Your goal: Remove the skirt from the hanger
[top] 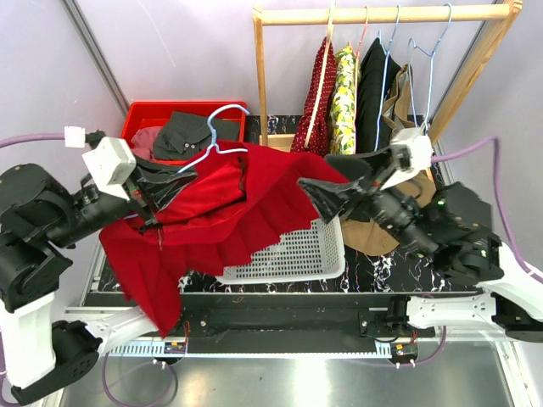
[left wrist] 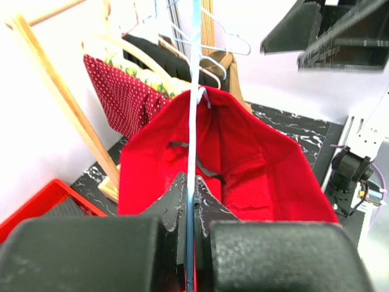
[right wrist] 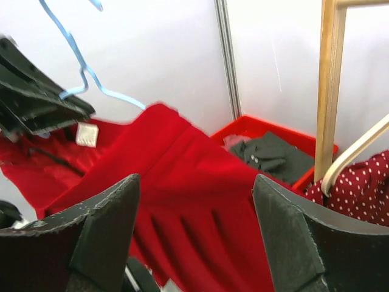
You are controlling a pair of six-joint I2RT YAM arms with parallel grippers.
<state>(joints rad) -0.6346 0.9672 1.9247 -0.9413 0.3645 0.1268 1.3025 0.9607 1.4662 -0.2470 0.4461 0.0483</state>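
Two grippers share the work in this view. The left gripper [left wrist: 193, 204] is closed tight on the thin blue wire of the hanger [left wrist: 194, 121], with no gap visible between its pads, and holds it in the air over the left part of the table. The red skirt [top: 212, 212] is not yet off. It hangs from the hanger by its waistband, spreads rightward over the rim of the white basket [top: 297, 264], and droops at its lower left corner toward the near table edge. The right gripper [right wrist: 196, 179] is spread wide and grasps nothing. Pleated fabric lies in front of and between its fingers, but whether it touches them cannot be told.

Hazards, as judged from this arrangement:
- The wire is narrow, so a sideways pull on the cloth may twist it or slide it through the left pads.
- A small white loop at the waistband sits on the wire in the left wrist view and could snag, dragging the hanger along.
- The right jaws may close on a single layer or a loose fold, which could slip out.
- Once freed, the drooping corner may carry the skirt over the table edge instead of into the basket.
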